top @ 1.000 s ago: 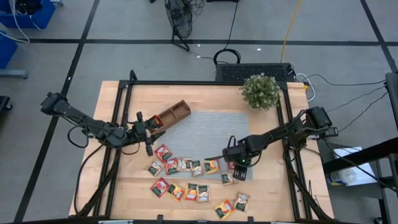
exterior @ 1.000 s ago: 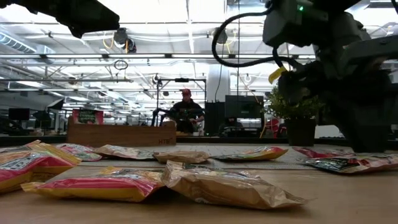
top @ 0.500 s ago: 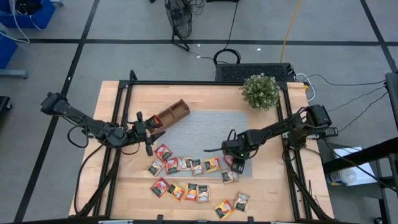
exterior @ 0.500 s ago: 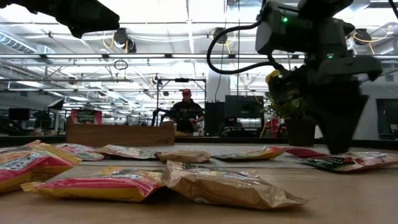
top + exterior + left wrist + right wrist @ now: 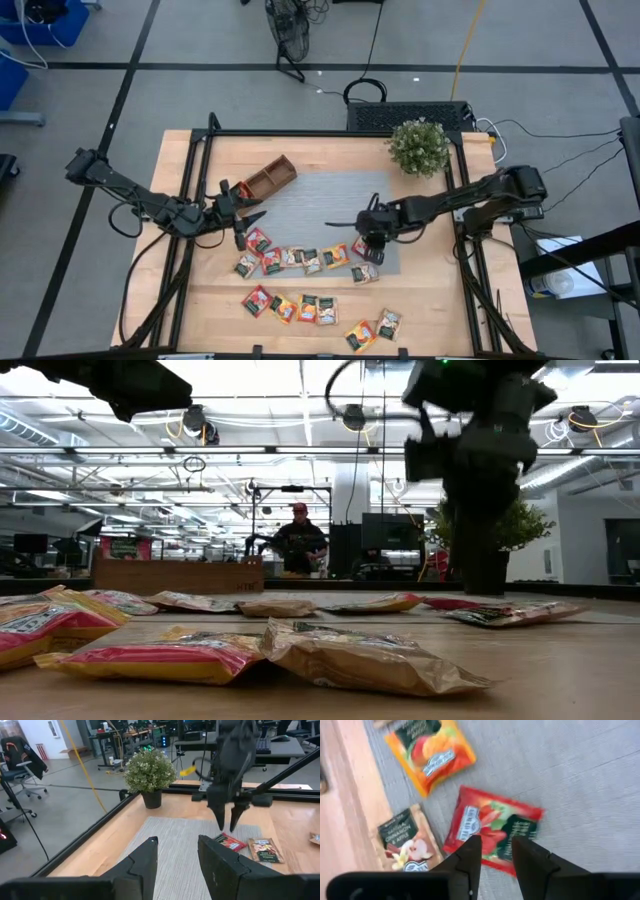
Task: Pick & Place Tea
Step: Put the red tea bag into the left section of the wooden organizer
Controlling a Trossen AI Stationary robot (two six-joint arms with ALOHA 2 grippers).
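Several tea sachets [image 5: 300,262], red, orange, yellow and green, lie flat along the near edge of the grey mat [image 5: 320,205] and on the wood in front of it. My right gripper [image 5: 496,852] points down, open, just above a red sachet [image 5: 492,827] on the mat's right part; in the left wrist view its fingertips [image 5: 223,826] stand clear of that sachet [image 5: 231,841]. My left gripper [image 5: 175,855] waits open with nothing between its fingers, level, beside the wooden tray [image 5: 270,177] at the mat's far left corner.
A potted plant [image 5: 418,146] stands at the table's far right. An orange sachet [image 5: 431,755] and a brown one [image 5: 407,842] lie beside the red one. The black frame rails [image 5: 300,132] run along the table's far and side edges. A person shows far behind the table [image 5: 298,540].
My right gripper has risen and gone toward the table's far and left edges, tipping steeper downward, and now stands over the mat. The mat has slid a little toward the far left, and the tray and the sachets on it have gone along.
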